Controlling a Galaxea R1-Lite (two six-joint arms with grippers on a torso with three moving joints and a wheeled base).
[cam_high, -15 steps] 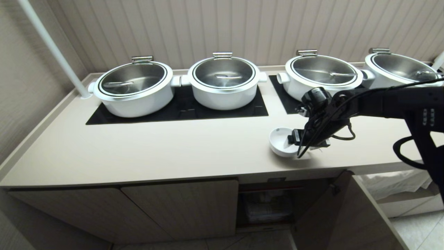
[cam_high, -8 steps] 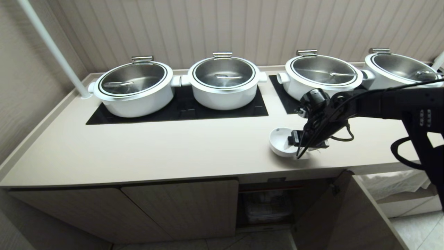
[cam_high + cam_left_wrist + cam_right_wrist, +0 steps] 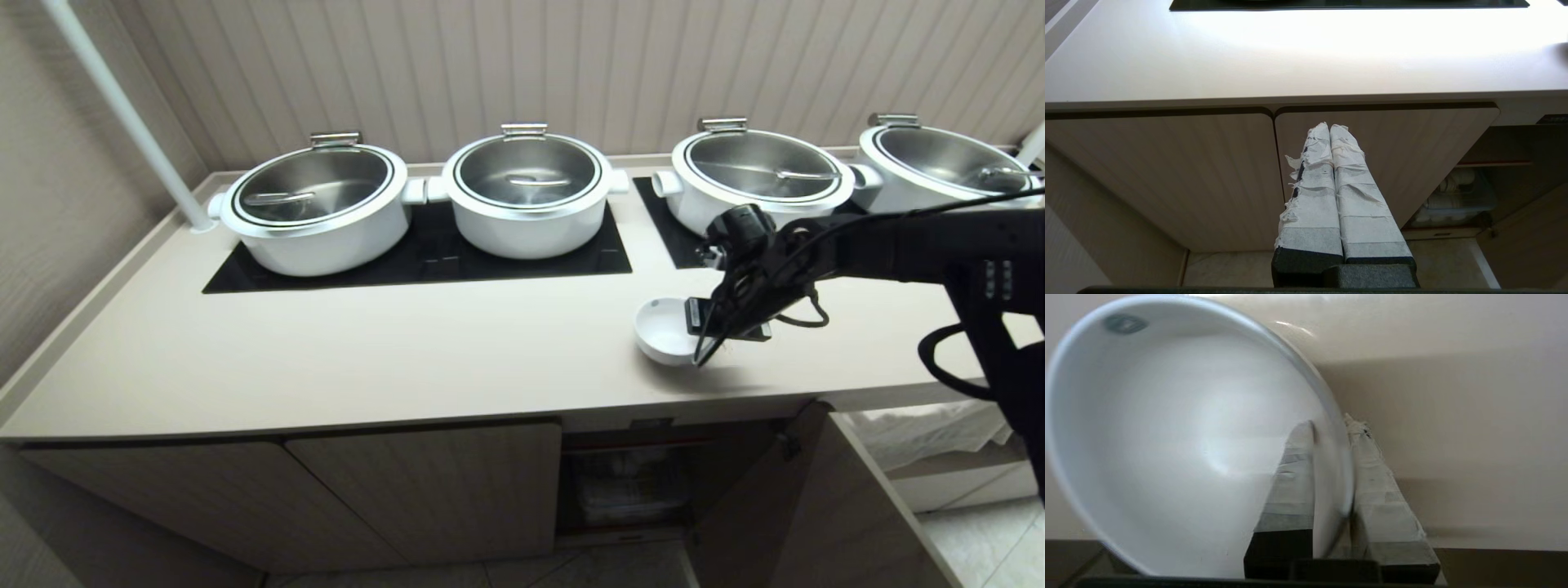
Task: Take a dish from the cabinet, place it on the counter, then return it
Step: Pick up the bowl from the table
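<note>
The dish (image 3: 661,329), a small white bowl, is at the front right of the counter (image 3: 408,359), tilted with its mouth turned left. My right gripper (image 3: 704,325) reaches in from the right and is shut on the dish's near rim. In the right wrist view one taped finger lies inside the dish (image 3: 1167,437) and the other outside, the right gripper (image 3: 1331,426) pinching the wall between them. Below the counter the cabinet (image 3: 629,482) stands with its door (image 3: 767,498) swung open. My left gripper (image 3: 1329,128) is shut and empty, parked in front of the closed cabinet doors (image 3: 1167,171).
Several large white pots with steel lids (image 3: 526,192) stand on black cooktop panels (image 3: 424,257) along the back of the counter. A white pole (image 3: 122,106) rises at the back left. A clear bin (image 3: 1453,200) of white cups sits inside the open cabinet. A cloth-draped lower shelf (image 3: 939,433) lies to the right.
The right gripper's fingers have closed from wide open onto the dish's rim. The dish and the wrist have shifted slightly. The left arm has not moved.
</note>
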